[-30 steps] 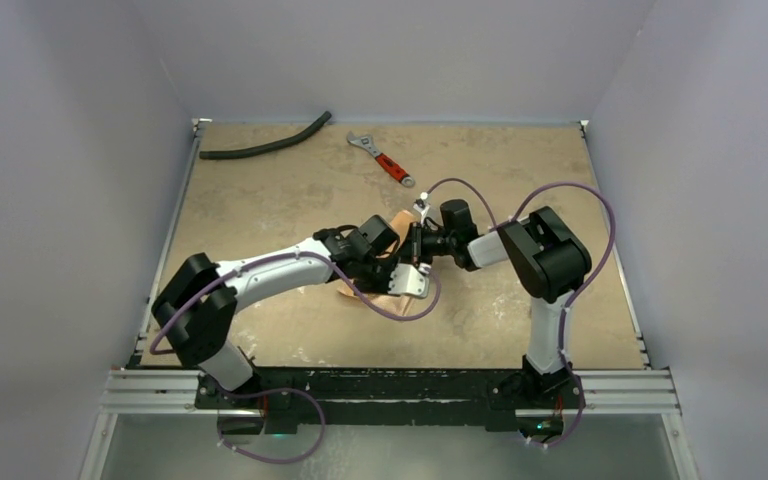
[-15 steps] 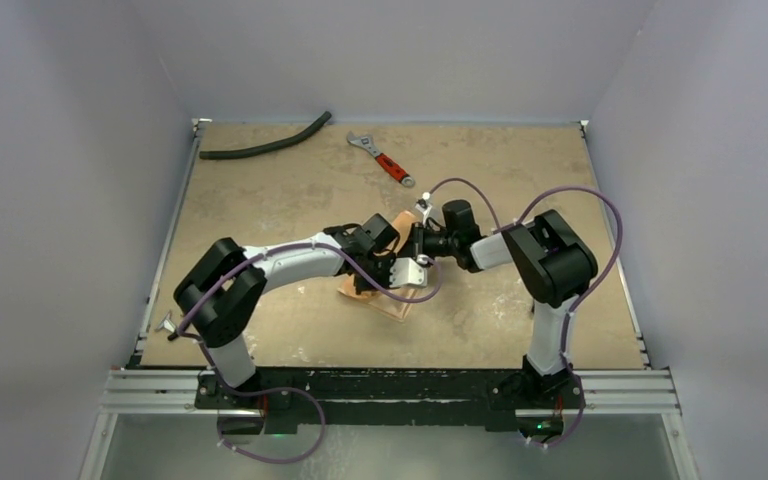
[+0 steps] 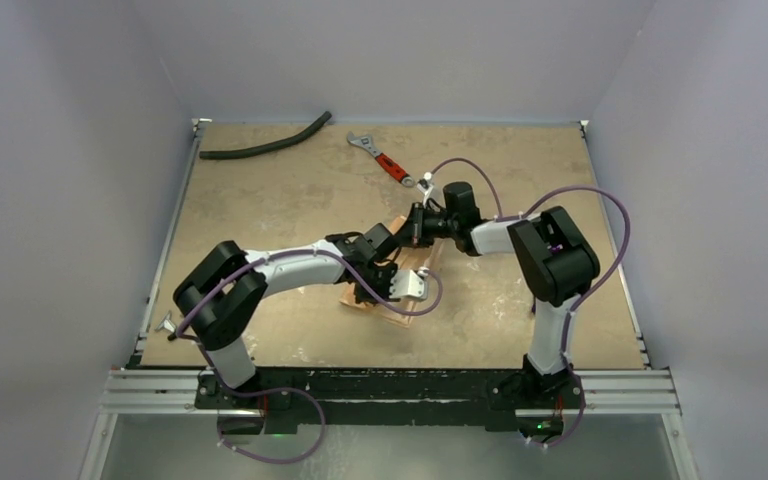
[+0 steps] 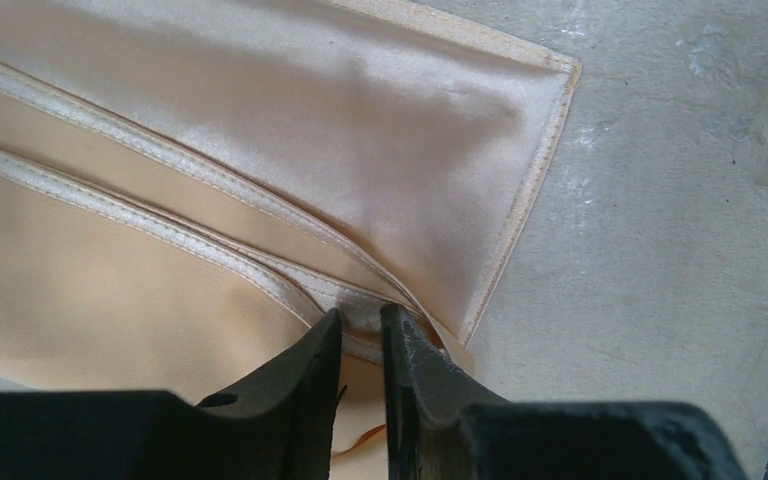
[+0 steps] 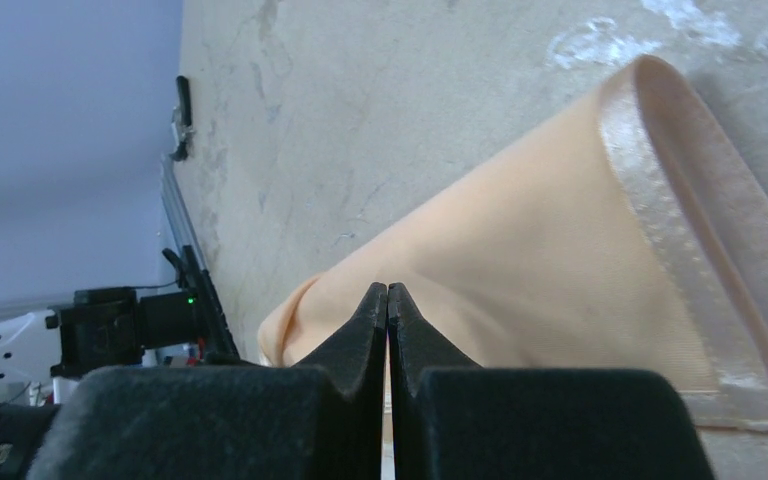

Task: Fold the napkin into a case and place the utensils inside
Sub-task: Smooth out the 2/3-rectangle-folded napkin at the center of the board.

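Left wrist view: we see our left claw [image 4: 360, 318] barely parted at hems of the napkin [image 4: 260, 130], grip unclear; right claw [image 5: 388, 290] closed; overhead, arms [image 3: 290, 262] cover most of it.

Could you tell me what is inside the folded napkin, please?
Only the hemmed layers of the napkin show, lying on the table. No utensils are visible; anything between the layers is covered.

The napkin [image 4: 260, 150] is soft-sheened cloth with stitched hems; the table [image 4: 660, 200] looks matt, perhaps stone.
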`<state>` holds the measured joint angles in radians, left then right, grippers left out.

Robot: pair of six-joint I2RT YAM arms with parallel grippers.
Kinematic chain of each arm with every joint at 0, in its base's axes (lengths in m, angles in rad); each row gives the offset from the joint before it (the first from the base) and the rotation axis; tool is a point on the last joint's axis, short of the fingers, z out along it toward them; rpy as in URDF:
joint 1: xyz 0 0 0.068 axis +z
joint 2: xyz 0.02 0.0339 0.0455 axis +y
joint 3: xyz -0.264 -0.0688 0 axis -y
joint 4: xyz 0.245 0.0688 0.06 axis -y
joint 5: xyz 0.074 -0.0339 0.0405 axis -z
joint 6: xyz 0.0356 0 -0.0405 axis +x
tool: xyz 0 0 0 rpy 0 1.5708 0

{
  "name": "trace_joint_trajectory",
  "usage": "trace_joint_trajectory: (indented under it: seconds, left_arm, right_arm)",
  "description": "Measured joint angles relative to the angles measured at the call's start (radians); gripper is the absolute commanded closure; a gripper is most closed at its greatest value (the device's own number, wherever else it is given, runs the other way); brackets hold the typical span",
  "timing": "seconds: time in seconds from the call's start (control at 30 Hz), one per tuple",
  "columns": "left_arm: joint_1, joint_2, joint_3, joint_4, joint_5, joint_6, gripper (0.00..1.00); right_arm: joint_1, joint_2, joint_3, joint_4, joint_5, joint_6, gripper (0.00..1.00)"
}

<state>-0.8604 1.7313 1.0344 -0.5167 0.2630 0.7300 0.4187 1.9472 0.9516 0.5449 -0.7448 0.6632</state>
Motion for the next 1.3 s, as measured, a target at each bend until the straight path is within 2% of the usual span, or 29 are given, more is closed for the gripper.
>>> trace_joint_trajectory:
  seconds: [0.13,0.2,0.43,0.73,1.1,1.3]
  left_arm:
    - [-0.003,-0.008,-0.011,-0.005,0.013,0.024,0.92]
    - [-0.005,-0.015,-0.019,-0.015,0.019,0.042,0.93]
    - [-0.006,-0.036,-0.048,-0.031,0.01,0.096,0.93]
    - [-0.021,-0.046,-0.061,-0.02,-0.027,0.142,0.94]
    - [-0.025,-0.08,-0.1,-0.024,-0.199,0.28,0.94]
    - [-0.01,-0.076,-0.109,-0.018,-0.317,0.308,0.96]
  right_arm:
    - [-0.008,0.026,0.0,-0.024,0.029,-0.011,1.0]
    - [-0.015,0.042,0.0,-0.037,0.047,-0.015,1.0]
    - [-0.041,0.046,-0.01,-0.048,0.071,-0.018,1.0]
    - [-0.05,-0.05,-0.002,-0.132,0.122,-0.085,1.0]
    - [-0.059,-0.04,-0.039,-0.16,0.214,-0.107,1.0]
    - [-0.058,-0.17,-0.208,-0.118,0.288,-0.07,1.0]
